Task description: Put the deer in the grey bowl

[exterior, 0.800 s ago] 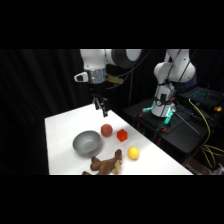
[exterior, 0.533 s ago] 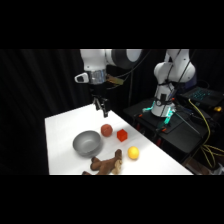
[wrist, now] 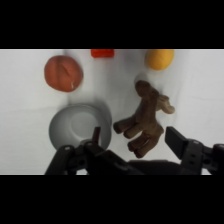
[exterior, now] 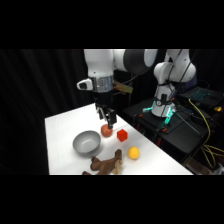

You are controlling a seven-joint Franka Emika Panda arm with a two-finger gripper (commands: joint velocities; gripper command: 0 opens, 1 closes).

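The brown plush deer with tan patches (exterior: 106, 164) lies flat on the white desk (exterior: 62, 132) near its front edge, legs limp and splayed, just beside the round shallow grey metallic bowl (exterior: 87, 142) but outside it — from the wrist view the deer (wrist: 145, 117) sits to the right of the bowl (wrist: 77, 125), a narrow strip of bare desk (wrist: 20, 100) showing between them. The bowl holds nothing. The white arm's black two-finger gripper (exterior: 108, 118) hangs above the desk, over the deer's legs beside the bowl; its jaws stand apart with nothing between them, and in the wrist view the gripper (wrist: 137, 142) shows one finger low over the bowl's rim and the other at the right beyond the deer's legs. Three small things stand around the deer's far side: the reddish-brown ball (wrist: 63, 73), a red cube (exterior: 122, 134) just beside the ball, and a round yellow fruit (exterior: 133, 153) close to the deer's head. The red cube (wrist: 102, 52) and yellow fruit (wrist: 159, 58) lie at the top of the wrist view — none of them touches the deer or covers the bowl's mouth.
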